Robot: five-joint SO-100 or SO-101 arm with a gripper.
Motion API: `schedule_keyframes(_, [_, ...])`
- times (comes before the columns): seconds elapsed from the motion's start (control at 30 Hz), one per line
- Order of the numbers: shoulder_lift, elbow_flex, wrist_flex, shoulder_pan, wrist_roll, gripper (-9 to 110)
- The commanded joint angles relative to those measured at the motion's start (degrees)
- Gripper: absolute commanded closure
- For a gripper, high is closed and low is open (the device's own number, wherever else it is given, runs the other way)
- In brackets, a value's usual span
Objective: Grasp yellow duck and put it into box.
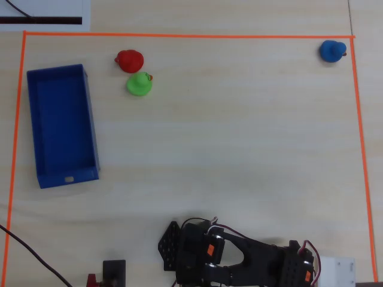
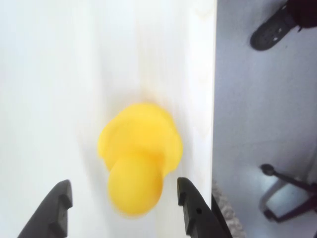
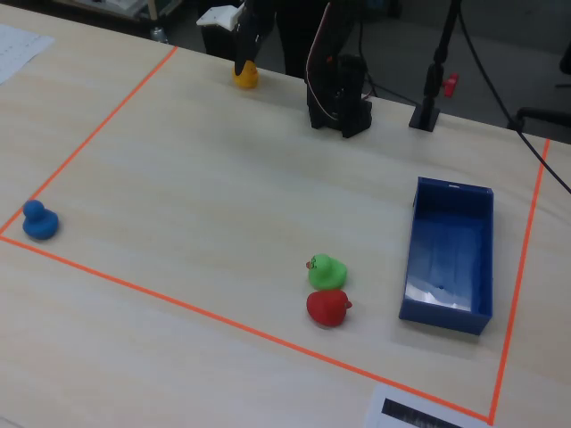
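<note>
The end effector [image 2: 121, 198] is open w/ the small round yellow rubber duck [image 2: 140, 156] between its fingers at the surface edge. Grab step, I think. Next: squeeze, lift, go to the long dark blue box [image 3: 451, 254], far off.

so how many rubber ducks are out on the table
4: small yellow rubber duck under the gripper by the far edge, green and red together near the blue box, blue in a corner.

place: lab or office — signs: orange tape border [image 1: 191, 36] | office chair base [image 2: 285, 198]
</note>
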Motion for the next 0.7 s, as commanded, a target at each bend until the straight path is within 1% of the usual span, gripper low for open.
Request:
schedule_keyframes(0.0, [-4.22,-4.22,-3.6,1.14,-0.26,73])
schedule_keyframes(0.13, [-3.52,-2.37,-3.16,1.67,-0.79,75])
schedule_keyframes(0.2, [-2.55,-1.49,-2.02,1.76,-1.23,78])
schedule_keyframes(0.27, [-2.29,-1.41,-0.97,1.41,-2.2,87])
schedule_keyframes(0.33, [-2.37,-2.02,-0.35,0.62,-2.2,101])
schedule_keyframes(0.43, [-4.48,-6.24,3.96,0.26,-2.55,101])
schedule_keyframes(0.67, [-8.88,-16.44,11.43,-2.9,1.05,101])
